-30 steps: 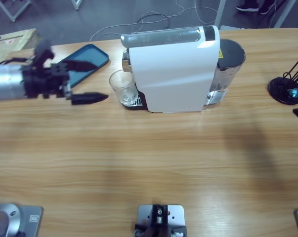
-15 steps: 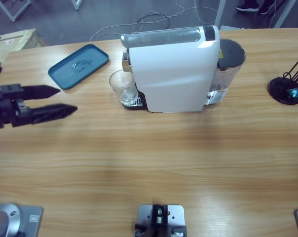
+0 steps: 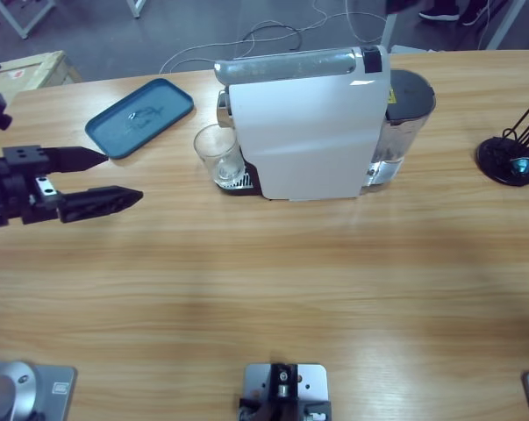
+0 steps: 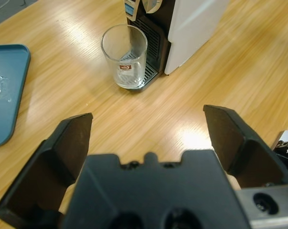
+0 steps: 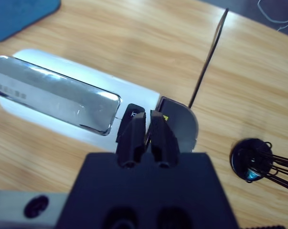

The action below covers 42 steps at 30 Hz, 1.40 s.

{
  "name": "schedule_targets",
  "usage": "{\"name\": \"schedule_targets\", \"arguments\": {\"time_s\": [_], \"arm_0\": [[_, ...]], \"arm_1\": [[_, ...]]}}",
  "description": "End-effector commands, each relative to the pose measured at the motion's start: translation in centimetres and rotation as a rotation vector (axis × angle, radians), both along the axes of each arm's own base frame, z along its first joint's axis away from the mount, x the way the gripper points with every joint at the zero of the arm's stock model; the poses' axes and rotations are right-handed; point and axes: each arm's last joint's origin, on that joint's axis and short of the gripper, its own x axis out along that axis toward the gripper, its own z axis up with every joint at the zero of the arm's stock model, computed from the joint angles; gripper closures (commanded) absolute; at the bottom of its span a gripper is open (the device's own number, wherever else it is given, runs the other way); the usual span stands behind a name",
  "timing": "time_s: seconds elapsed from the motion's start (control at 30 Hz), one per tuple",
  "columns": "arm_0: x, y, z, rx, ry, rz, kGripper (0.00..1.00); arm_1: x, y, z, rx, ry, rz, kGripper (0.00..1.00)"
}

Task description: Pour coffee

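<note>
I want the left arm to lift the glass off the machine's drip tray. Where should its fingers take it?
Grip the glass around its upper wall, coming level from the open table side, opposite the coffee machine. It stands upright, a plain cylinder, and the spout blocks a grasp from above. The left gripper is open.

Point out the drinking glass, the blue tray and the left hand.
drinking glass (image 4: 125, 59): left wrist view, front wall above the label.
blue tray (image 3: 124, 124): high view, bare floor.
left hand (image 3: 106, 180): high view, gap between its open fingertips.
</note>
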Motion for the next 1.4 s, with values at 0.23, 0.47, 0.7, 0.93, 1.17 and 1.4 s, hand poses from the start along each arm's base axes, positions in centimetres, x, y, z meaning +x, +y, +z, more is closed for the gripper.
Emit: {"name": "schedule_targets", "arguments": {"time_s": [0.23, 0.47, 0.7, 0.93, 1.17, 1.4], "arm_0": [[1.5, -1.2, -1.6, 0.027, 0.004, -0.008, 0.004], [1.7, -1.3, -1.8, 0.028, 0.0, -0.008, 0.004], [1.5, -1.2, -1.9, 0.03, 0.001, -0.008, 0.004], [1.3, -1.0, -2.1, 0.031, 0.002, -0.008, 0.004], [1.1, -0.9, -2.1, 0.031, 0.002, -0.008, 0.004], [1.1, -0.9, -2.1, 0.028, -0.001, -0.008, 0.004]], "arm_1": [[3.1, 1.6, -4.8, -0.071, 0.096, 0.006, 1.0], [3.1, 1.5, -5.1, -0.081, 0.103, 0.004, 1.0], [2.5, 1.2, -5.3, -0.092, 0.118, 0.006, 1.0], [0.8, 2.4, -6.1, -0.109, 0.142, 0.047, 1.0], [-0.4, 1.4, -2.3, -0.039, 0.024, 0.06, 1.0], [-3.6, -0.2, 2.9, 0.041, -0.053, 0.084, 0.0]]}}
